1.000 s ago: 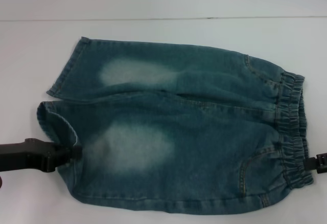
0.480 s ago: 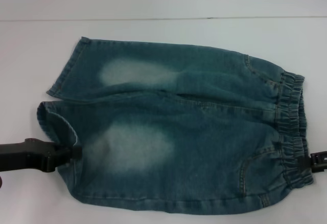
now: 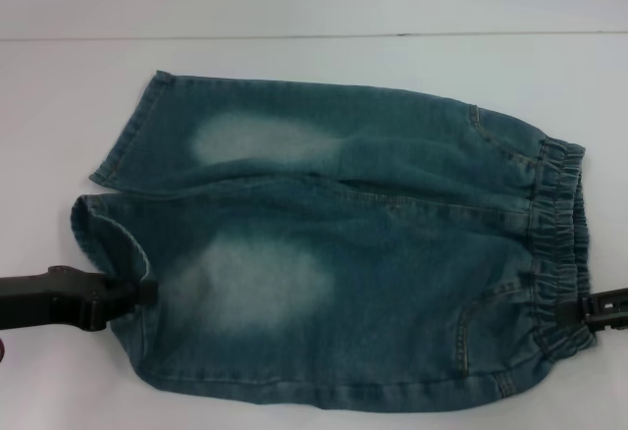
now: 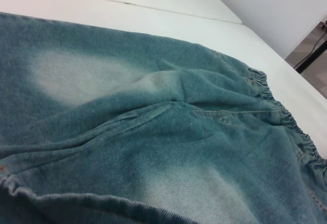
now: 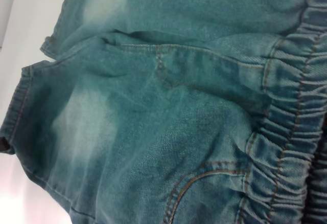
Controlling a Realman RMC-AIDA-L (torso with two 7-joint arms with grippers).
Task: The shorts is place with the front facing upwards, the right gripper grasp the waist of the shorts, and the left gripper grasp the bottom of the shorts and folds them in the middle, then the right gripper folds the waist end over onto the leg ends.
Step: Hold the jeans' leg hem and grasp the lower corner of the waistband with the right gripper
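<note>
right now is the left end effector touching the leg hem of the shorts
Touching. In the head view the left end effector meets the near leg hem of the shorts, with the denim bunched at its tip and no gap.

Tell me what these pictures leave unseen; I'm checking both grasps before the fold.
- Left pincer: its tips are sunk in the leg hem of the shorts in the head view; closure unclear.
- Right pincer: cut off by the head view's edge at the waist.
- Both wrist views: no fingers visible.
</note>
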